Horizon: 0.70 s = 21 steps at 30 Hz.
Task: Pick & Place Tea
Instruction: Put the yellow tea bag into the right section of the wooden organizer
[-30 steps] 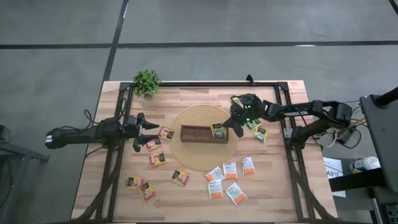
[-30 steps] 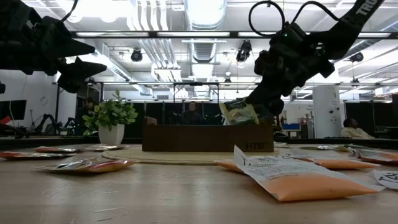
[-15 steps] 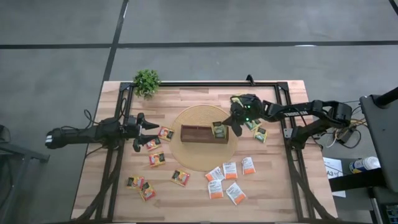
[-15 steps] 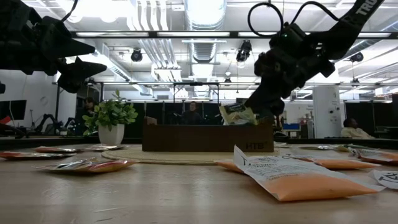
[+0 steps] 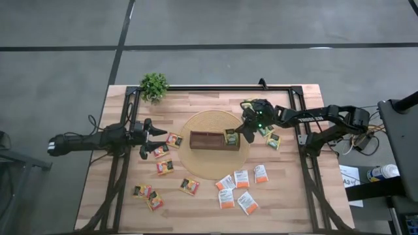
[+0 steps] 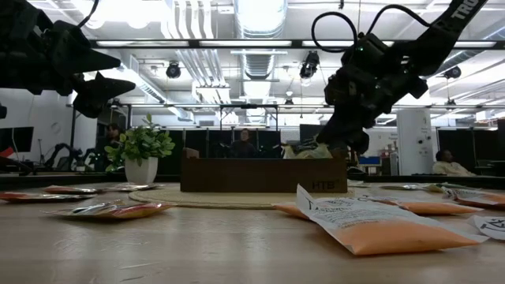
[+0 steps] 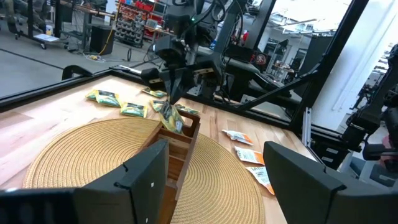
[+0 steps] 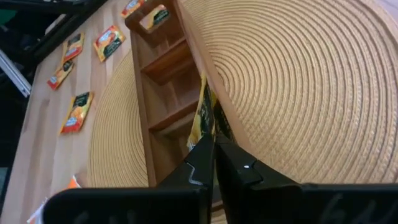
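A long dark-brown divided box (image 5: 212, 140) lies on a round woven mat (image 5: 202, 163). My right gripper (image 5: 239, 132) hovers at the box's right end, shut on a dark green-yellow tea sachet (image 8: 204, 115) that stands on edge in the end compartment. Only the sachet's top (image 6: 306, 150) shows over the box rim in the low view. My left gripper (image 5: 157, 138) waits open and level above the table's left side, touching nothing. More tea sachets lie flat on the table. My right gripper pinches the sachet's upper edge (image 8: 207, 138) between its two fingertips. The fingers slant down from the table's right side. The sachet hangs on edge below them, its lower part down inside the box's right end compartment, beside the box's long wall.
A small potted plant (image 5: 154, 85) stands at the far left corner. Yellow-red-black sachets (image 5: 163, 166) lie at the left, white-orange ones (image 5: 241, 179) toward the near edge, green ones (image 5: 268, 135) right of the mat. A black metal frame (image 5: 302, 140) runs along the table's sides.
My right gripper has tipped and rolled a little in place. The sachet has sunk from above the box rim into the right end compartment, so less of it shows over the rim.
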Tool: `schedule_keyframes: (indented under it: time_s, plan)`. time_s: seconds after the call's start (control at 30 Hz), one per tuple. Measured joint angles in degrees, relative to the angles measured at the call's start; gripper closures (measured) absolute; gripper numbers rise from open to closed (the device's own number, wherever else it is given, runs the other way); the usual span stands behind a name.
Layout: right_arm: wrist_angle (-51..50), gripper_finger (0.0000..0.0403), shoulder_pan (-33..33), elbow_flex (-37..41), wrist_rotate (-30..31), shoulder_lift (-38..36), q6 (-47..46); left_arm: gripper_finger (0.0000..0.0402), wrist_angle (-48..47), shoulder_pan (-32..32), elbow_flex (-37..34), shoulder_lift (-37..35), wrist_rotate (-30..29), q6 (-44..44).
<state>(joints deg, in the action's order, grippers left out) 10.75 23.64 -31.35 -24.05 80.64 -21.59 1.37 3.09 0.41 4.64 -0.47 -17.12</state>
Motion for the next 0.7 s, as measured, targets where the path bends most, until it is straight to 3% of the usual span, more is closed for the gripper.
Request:
schedule_keyframes:
  time_s: [0.43,0.7]
  plan:
    - [-1.66,0.0238,0.02,0.0,-0.07,-0.88,-0.05,0.0145,0.0,-0.01,0.0,0.01,0.01,0.0]
    - [-3.68,0.0212,0.85,-0.02,-0.04,-6.2,1.0,0.0145,0.0,0.0,0.01,0.02,0.0,-0.02]
